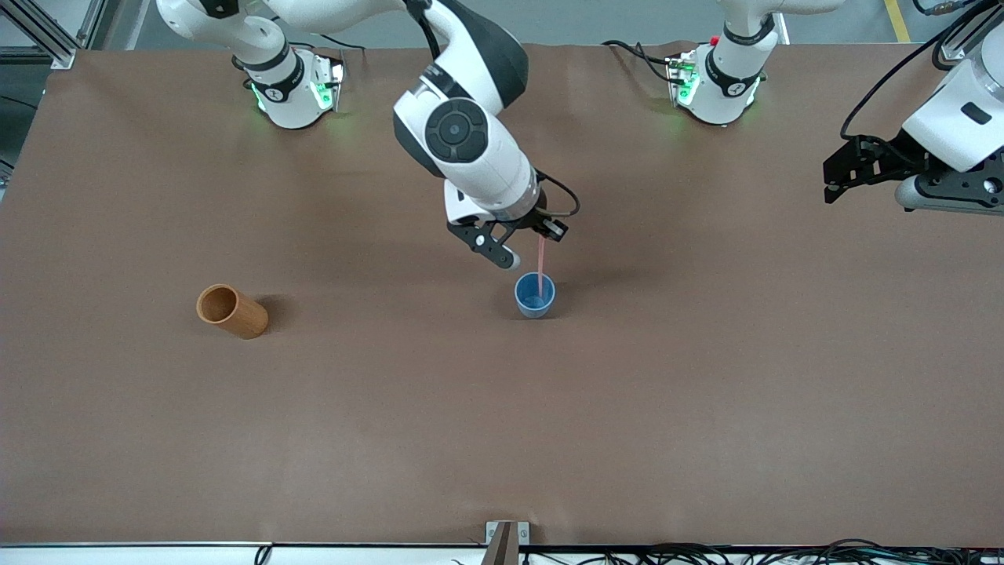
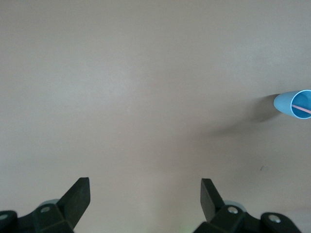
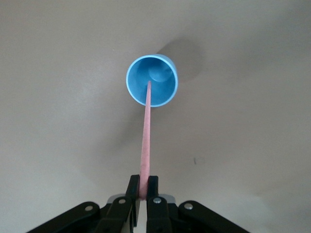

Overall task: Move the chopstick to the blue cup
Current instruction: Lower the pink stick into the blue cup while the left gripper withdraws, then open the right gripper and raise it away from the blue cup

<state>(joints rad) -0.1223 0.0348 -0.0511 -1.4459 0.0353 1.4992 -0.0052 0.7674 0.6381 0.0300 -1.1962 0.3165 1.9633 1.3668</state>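
Note:
The blue cup (image 1: 535, 296) stands upright near the middle of the table. My right gripper (image 1: 541, 235) hangs just above it, shut on the top of the pale-pink chopstick (image 1: 540, 271). The stick hangs down with its lower end inside the cup. In the right wrist view the chopstick (image 3: 146, 141) runs from the closed fingers (image 3: 132, 187) into the blue cup (image 3: 152, 80). My left gripper (image 1: 833, 182) is open and empty, raised over the left arm's end of the table. The left wrist view shows the blue cup (image 2: 294, 104) with the chopstick (image 2: 302, 109) in it, far off.
An orange-brown wooden cup (image 1: 230, 311) stands upright toward the right arm's end of the table. The brown table cover (image 1: 502, 439) stretches bare between it and the blue cup.

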